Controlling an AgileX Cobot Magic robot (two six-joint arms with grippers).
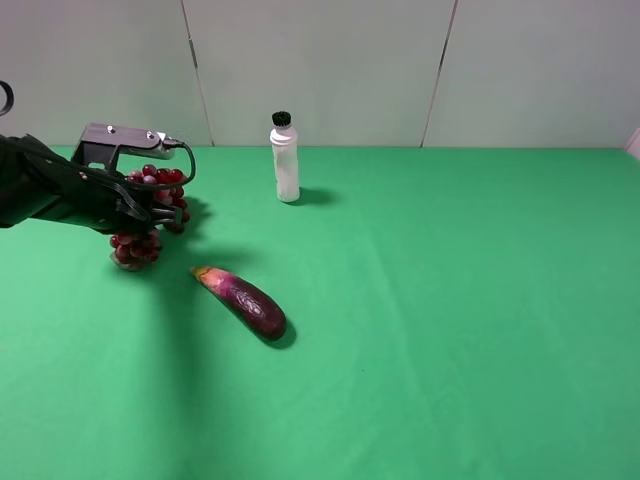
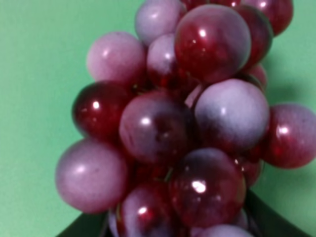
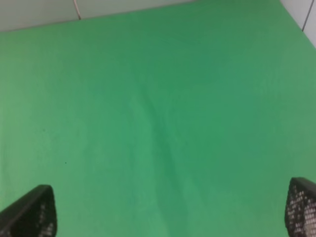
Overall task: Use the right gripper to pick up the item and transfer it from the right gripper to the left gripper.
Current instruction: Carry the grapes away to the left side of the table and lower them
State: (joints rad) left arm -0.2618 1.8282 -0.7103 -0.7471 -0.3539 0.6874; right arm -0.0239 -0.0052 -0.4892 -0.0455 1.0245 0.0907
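The green cloth-covered worktop [image 1: 450, 330] carries three items, located here relative to the white plastic bottle with a black cap [image 1: 285, 160], which stands upright near the rear edge of the worktop. The long bunch of glossy dark red and paler purple grapes [image 1: 150, 215] is well to the left of the bottle and nearer the camera, held against the worktop surface with its lower end resting on the cloth and a shadow beside it. The left gripper [image 1: 140, 210], a black arm with a pale rectangular box and a looping black cable near its tip, reaches in from the left edge of the exterior high view and is clamped on the bunch. In the left wrist view the grapes [image 2: 182, 133] fill almost the whole picture, and only dark edges of the fingers [image 2: 269, 217] show beside the lowest grapes, so the exact width of the opening cannot be read there. The glossy purple eggplant with a yellow-green stem end [image 1: 245, 302] lies on the worktop in front of the bottle and slightly to its left, apart from the grapes. The right gripper [image 3: 170, 212] does not appear in the exterior high view; its wrist view shows two black textured fingers [image 3: 34, 212] spread wide apart over bare green worktop [image 3: 158, 123], holding nothing
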